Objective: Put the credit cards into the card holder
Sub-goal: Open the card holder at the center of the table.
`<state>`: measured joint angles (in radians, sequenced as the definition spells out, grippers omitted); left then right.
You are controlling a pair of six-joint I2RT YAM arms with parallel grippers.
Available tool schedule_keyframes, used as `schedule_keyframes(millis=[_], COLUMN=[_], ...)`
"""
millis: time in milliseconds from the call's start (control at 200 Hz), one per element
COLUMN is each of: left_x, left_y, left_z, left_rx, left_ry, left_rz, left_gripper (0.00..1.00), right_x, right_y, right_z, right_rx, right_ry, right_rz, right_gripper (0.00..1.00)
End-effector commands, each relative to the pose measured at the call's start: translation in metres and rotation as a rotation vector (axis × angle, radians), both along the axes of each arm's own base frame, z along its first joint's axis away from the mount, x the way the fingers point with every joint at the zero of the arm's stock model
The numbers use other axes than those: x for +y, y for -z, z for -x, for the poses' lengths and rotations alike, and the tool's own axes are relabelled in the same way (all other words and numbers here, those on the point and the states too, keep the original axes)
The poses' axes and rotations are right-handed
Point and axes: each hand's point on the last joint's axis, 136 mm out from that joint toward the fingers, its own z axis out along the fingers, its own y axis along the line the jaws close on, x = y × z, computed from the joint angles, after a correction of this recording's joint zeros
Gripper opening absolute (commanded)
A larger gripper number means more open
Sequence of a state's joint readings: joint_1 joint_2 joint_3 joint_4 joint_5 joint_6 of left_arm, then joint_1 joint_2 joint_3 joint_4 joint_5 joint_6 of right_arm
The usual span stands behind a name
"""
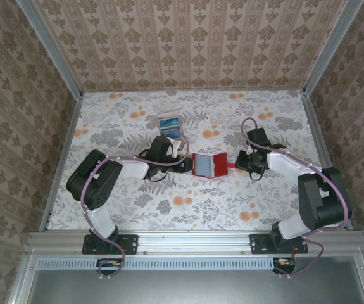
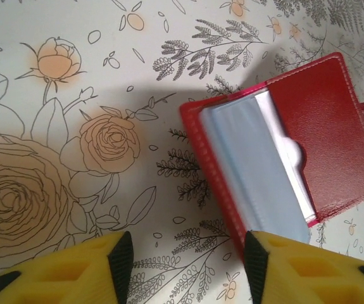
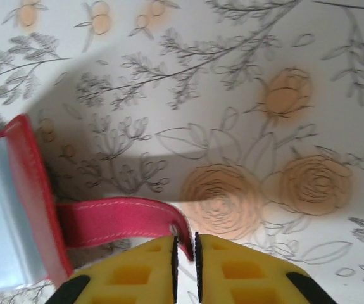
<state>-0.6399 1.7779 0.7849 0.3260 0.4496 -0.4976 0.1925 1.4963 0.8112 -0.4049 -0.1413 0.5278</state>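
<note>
A: Status?
B: Mid-tabletop, holder [image 1: 209, 164] lies open. My right gripper [image 3: 185, 250] is closed on its tab [image 3: 115, 218].
A: And left?
B: My left gripper [image 2: 188, 263] is open, empty, just beside the holder. Stack of cards [image 1: 169, 126] sits nearer the far edge.

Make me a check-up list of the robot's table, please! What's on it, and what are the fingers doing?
Surface: flower-patterned table top, nothing spilled.
Job's things: red card holder lies open mid-table; credit cards sit in a small pile farther back to its left, not touching it.
Clutter: nothing seen.
Grippers: left gripper has its fingers open at the holder's edge, holding nothing; right gripper has its fingers pinched on the holder's red tab.
Cables: purple cables run along both arms.
Surroundings: patterned wallpaper walls; metal rail at the near edge.
</note>
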Motion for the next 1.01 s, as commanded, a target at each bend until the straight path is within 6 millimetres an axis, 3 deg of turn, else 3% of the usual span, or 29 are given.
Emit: schedule_keyframes(millis=[0, 270, 290, 380, 600, 680, 825, 1000], left_x=[-0.007, -0.020, -0.020, -0.015, -0.013, -0.014, -0.012, -0.005], left_y=[-0.007, -0.009, -0.008, -0.006, -0.005, -0.003, -0.002, 0.002], left_z=[-0.002, 0.004, 0.004, 0.000, -0.001, 0.000, -0.001, -0.004], left_rx=[0.001, 0.036, 0.033, 0.023, 0.026, 0.041, 0.037, 0.064], left_ry=[0.023, 0.071, 0.070, 0.049, 0.043, 0.044, 0.033, -0.009], left_rz=[0.021, 0.074, 0.072, 0.047, 0.041, 0.045, 0.035, 0.030], left_gripper=[0.48, 0.40, 0.40, 0.39, 0.33, 0.33, 0.33, 0.27], right_x=[-0.014, 0.007, 0.011, 0.018, 0.047, 0.057, 0.097, 0.120], right_y=[0.000, -0.038, -0.052, -0.072, -0.102, -0.103, -0.104, -0.063], right_z=[0.001, -0.002, -0.003, -0.002, 0.002, 0.009, 0.009, 0.002], right_rx=[0.013, -0.096, -0.138, -0.188, -0.267, -0.245, -0.243, -0.153], right_ry=[0.016, -0.060, -0.073, -0.112, -0.197, -0.219, -0.308, -0.379], right_rz=[0.102, 0.069, 0.051, 0.051, 0.058, 0.092, 0.033, 0.147], right_gripper=[0.28, 0.39, 0.39, 0.44, 0.46, 0.46, 0.46, 0.54])
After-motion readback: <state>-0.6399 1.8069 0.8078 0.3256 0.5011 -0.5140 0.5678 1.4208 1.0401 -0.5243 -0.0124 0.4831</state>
